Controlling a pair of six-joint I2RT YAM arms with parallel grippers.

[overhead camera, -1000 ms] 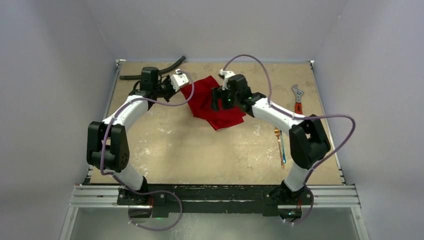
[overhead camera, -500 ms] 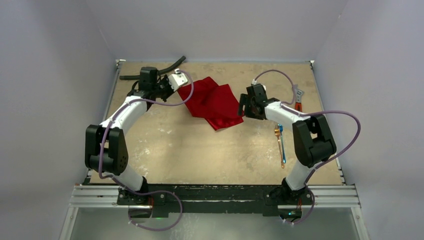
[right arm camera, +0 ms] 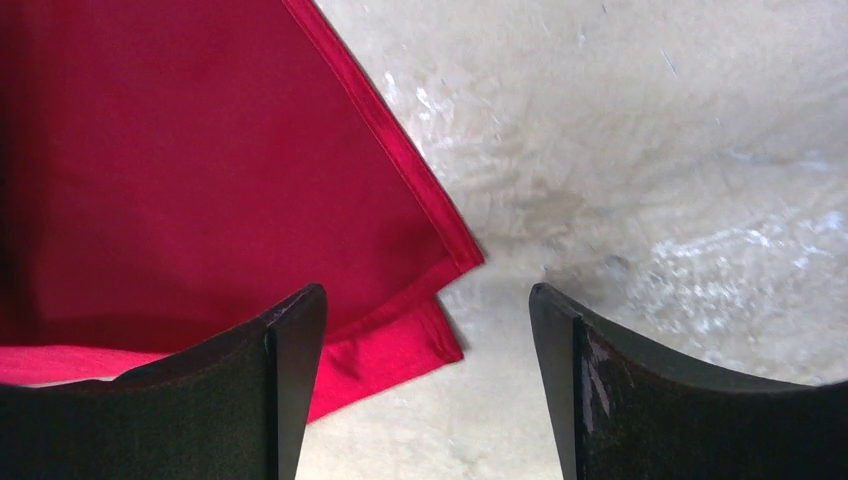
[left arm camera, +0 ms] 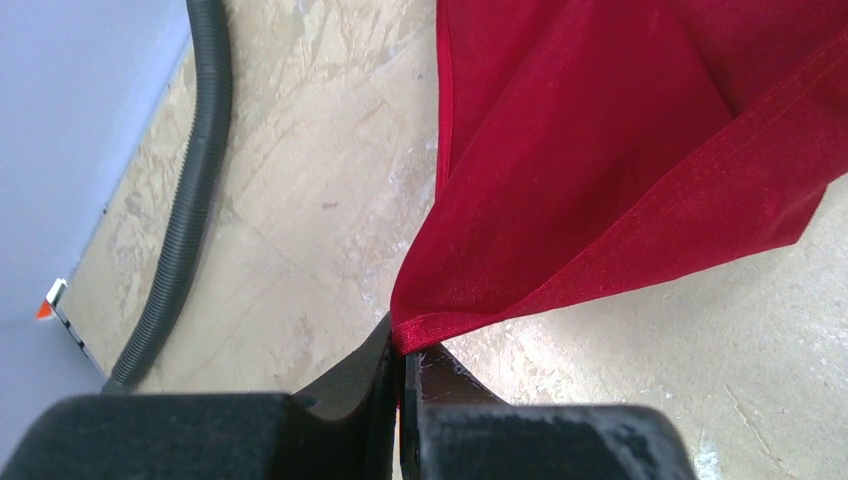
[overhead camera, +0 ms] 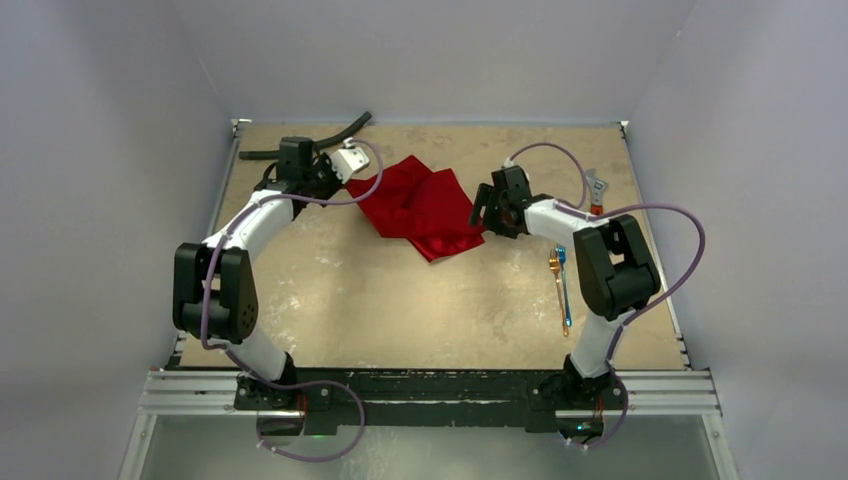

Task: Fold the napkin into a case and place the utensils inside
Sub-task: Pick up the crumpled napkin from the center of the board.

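Note:
The red napkin [overhead camera: 420, 205] lies at the back middle of the table as a loose two-layer fold; no case is in view. My left gripper [overhead camera: 362, 176] is shut on the napkin's left corner, and the left wrist view shows the hem of the napkin [left arm camera: 600, 130] pinched between the tips of the left gripper [left arm camera: 405, 345] well above the table. My right gripper [overhead camera: 480, 215] stands open at the napkin's right corner. In the right wrist view the two stacked corners of the napkin [right arm camera: 200, 170] lie near the left finger [right arm camera: 290, 370] of the right gripper [right arm camera: 425, 300], with nothing held. The utensils [overhead camera: 560, 285] lie to the right, by the right arm.
A black ribbed hose [overhead camera: 320, 138] lies along the back left edge, and the hose [left arm camera: 190, 180] also shows beside the wall in the left wrist view. An orange-handled wrench [overhead camera: 596, 195] lies at the back right. Walls close in the table on three sides.
My right gripper has moved from above the napkin to its right corner, still open. The left gripper has shifted slightly left with the corner, and the cloth has spread out flatter.

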